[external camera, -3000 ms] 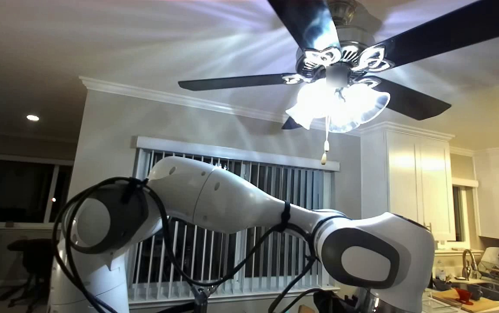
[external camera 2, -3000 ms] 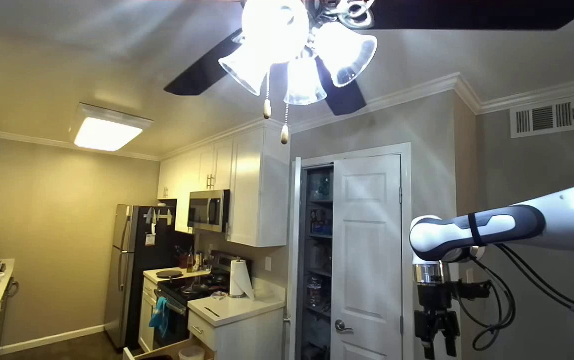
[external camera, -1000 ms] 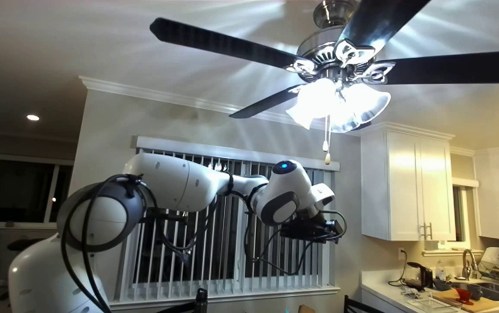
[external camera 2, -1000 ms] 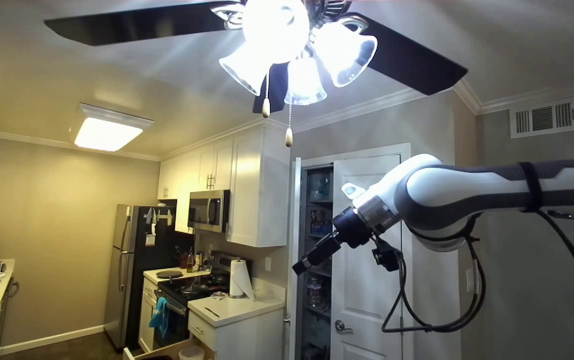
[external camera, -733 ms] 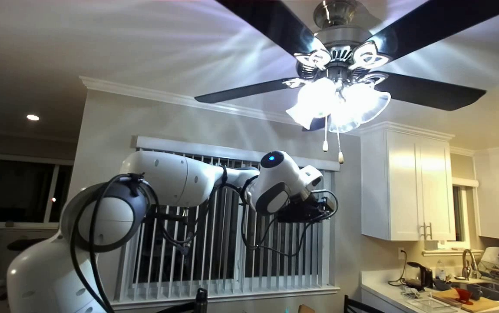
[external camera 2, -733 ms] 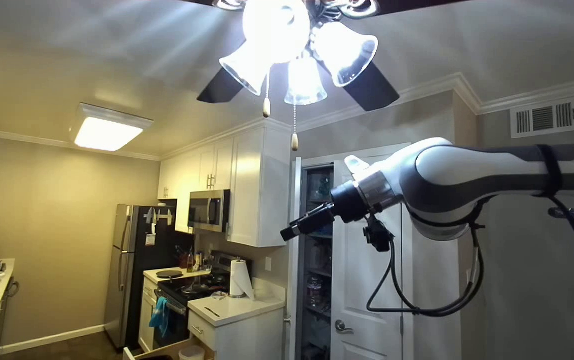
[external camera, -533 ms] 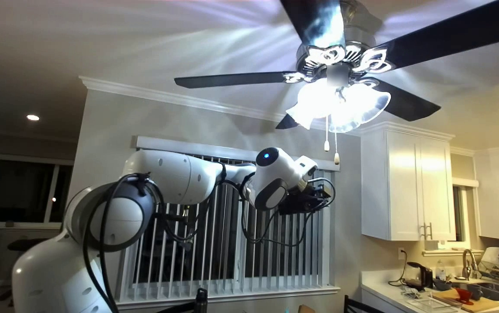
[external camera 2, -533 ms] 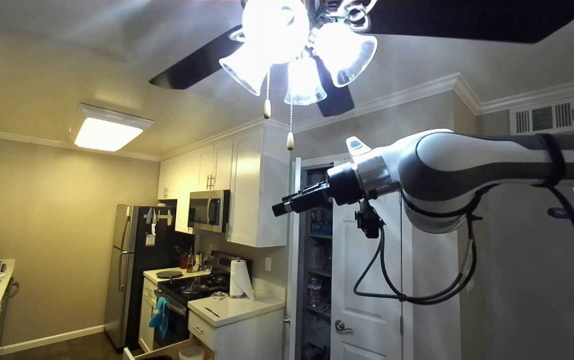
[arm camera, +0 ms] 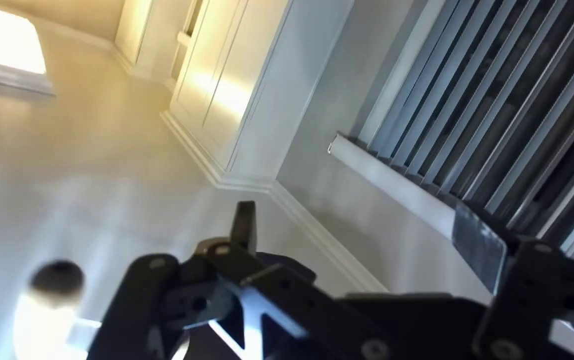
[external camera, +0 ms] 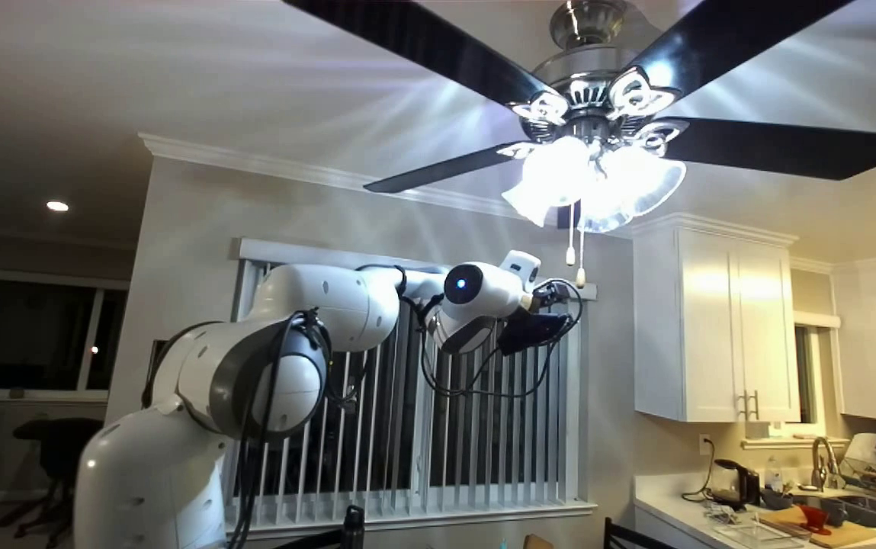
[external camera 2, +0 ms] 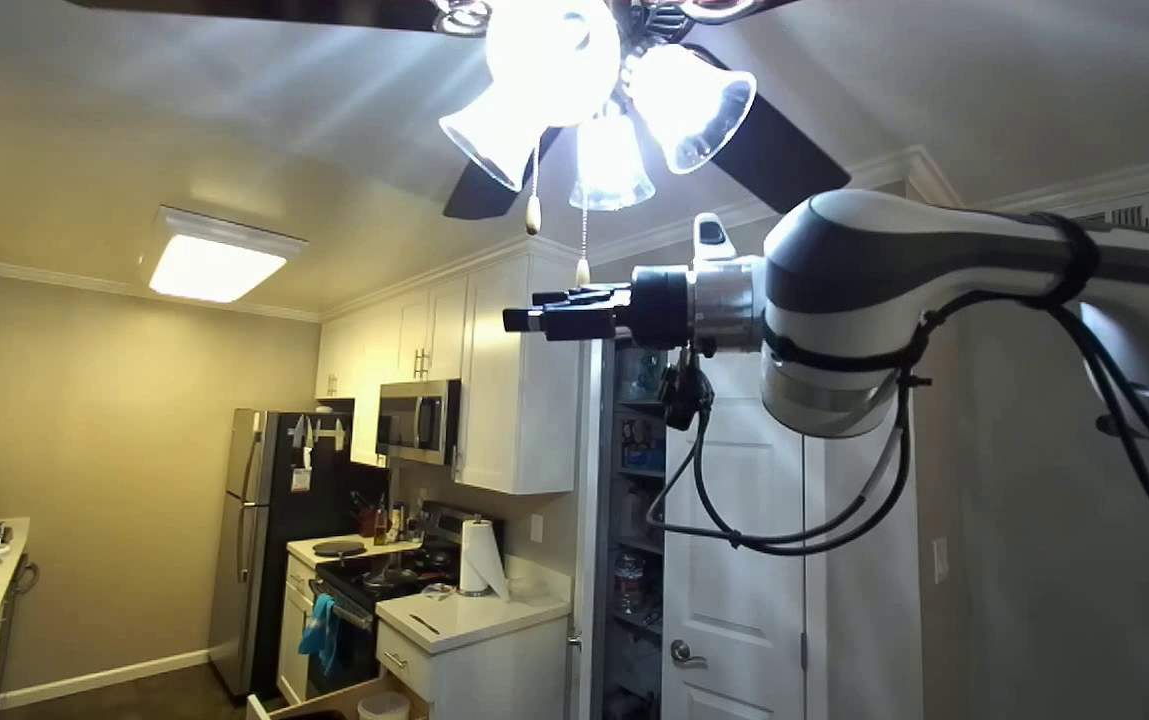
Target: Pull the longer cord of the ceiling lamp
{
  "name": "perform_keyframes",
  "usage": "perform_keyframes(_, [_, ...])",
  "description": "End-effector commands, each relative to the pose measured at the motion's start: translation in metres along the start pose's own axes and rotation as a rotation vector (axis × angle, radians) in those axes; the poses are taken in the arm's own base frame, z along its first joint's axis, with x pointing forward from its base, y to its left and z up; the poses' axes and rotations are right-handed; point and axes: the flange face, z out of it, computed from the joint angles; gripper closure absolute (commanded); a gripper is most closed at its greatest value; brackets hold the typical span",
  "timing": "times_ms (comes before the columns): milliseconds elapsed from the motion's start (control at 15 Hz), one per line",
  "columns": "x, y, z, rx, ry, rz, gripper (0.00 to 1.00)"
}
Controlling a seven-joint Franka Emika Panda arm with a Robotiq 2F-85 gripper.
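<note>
The ceiling lamp (external camera: 586,72) is lit, with frosted glass shades (external camera 2: 689,105) under dark fan blades. Its longer cord (external camera 2: 584,235) is a thin pale chain with a pale fob; in an exterior view the fob (external camera: 580,277) hangs at my gripper's fingers. My gripper (external camera 2: 531,309) points nearly level, and the fob's lower end is hidden behind its fingers there. In the wrist view my gripper (arm camera: 361,235) is open, its fingers (arm camera: 481,250) wide apart. No cord shows between them; whether anything touches the fob I cannot tell.
A shorter cord (external camera 2: 533,215) hangs beside the longer one. Fan blades (external camera: 788,149) spread above the arm. A white cabinet (external camera 2: 519,370) and a pantry door (external camera 2: 734,500) stand behind the gripper. A blurred bright thing with a dark end (arm camera: 57,280) shows in the wrist view.
The arm has risen and my gripper has swung from pointing down to nearly level, up to the longer cord's fob height. The fan blades have turned. The longer cord sways slightly.
</note>
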Motion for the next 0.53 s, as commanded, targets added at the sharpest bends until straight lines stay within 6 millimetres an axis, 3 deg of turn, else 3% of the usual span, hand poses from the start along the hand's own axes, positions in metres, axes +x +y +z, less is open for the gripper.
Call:
perform_keyframes(0, [0.0043,0.0029,-0.0001,-0.002,0.017,0.001,0.0])
perform_keyframes(467, [0.0041,0.0024,0.0015,0.001,0.017,0.001,0.0])
